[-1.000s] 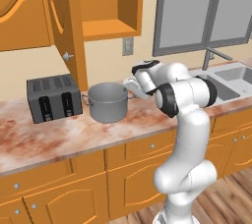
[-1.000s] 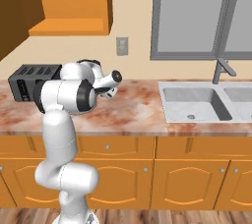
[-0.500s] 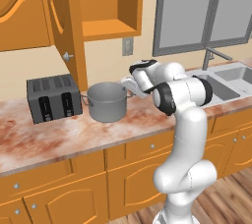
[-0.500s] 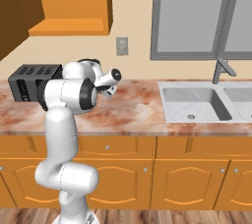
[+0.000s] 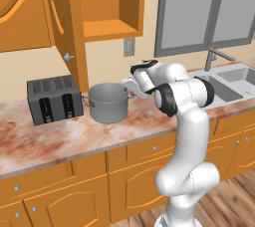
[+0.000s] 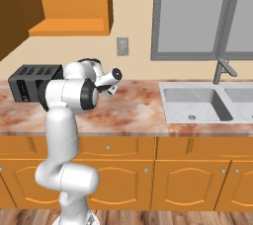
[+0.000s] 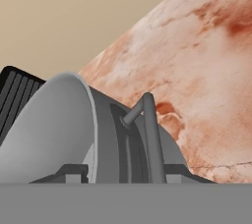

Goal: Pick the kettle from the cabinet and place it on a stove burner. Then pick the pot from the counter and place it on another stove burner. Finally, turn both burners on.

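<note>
The wide grey pot (image 5: 107, 102) stands on the marbled counter (image 5: 74, 136) below the open orange cabinet (image 5: 107, 7). My gripper (image 5: 130, 87) is at the pot's right rim. In the hand view the gripper (image 7: 126, 171) straddles the pot (image 7: 59, 125): one fingertip (image 7: 74, 171) is inside the wall, the other is outside against the loop side handle (image 7: 151, 129), and the jaws look shut on wall and handle. From the right base view my gripper (image 6: 109, 90) points away over the counter (image 6: 133, 110), and the arm hides the pot. The kettle and the stove burners are out of view.
A dark boxy toaster (image 5: 54, 99) sits just left of the pot. The open cabinet door (image 5: 64, 22) hangs above toaster and pot. A steel sink (image 6: 197, 103) with a faucet (image 6: 222, 68) lies to the right. A wall outlet (image 6: 122, 46) is behind the hand.
The jaws have narrowed onto the pot's rim and handle. The arm has barely moved, and the pot stays in place.
</note>
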Controlling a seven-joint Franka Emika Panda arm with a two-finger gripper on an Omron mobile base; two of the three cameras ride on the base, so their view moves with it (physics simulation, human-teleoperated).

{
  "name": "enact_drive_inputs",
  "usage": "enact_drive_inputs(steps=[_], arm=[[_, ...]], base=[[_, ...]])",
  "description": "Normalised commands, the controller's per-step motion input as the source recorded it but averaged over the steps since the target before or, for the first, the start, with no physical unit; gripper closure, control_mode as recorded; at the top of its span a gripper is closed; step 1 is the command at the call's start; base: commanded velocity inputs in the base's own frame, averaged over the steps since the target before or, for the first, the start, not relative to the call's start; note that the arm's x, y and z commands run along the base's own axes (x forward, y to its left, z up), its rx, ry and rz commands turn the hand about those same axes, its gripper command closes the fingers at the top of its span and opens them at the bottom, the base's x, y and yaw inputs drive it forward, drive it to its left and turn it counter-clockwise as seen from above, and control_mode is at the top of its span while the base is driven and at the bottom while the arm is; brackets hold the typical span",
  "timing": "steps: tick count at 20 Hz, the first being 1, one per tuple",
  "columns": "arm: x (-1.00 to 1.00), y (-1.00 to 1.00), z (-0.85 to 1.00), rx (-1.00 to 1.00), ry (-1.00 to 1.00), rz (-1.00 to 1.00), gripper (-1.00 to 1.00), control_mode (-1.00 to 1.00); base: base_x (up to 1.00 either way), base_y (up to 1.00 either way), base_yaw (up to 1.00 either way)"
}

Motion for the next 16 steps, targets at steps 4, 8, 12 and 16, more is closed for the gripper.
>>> enact_drive_inputs(steps=[4, 8, 12, 16], arm=[[-0.01, 0.0, 0.0, 0.0, -0.01, 0.0, 1.0, -1.0], [-0.14, 0.0, 0.01, 0.01, -0.06, 0.0, 1.0, -1.0], [-0.15, -0.01, 0.01, 0.01, -0.04, 0.0, 1.0, -1.0], [-0.11, -0.05, 0.04, 0.0, 0.0, 0.0, 1.0, -1.0]], base=[[0.0, 0.0, 0.0], [0.0, 0.0, 0.0], [0.0, 0.0, 0.0], [0.0, 0.0, 0.0]])
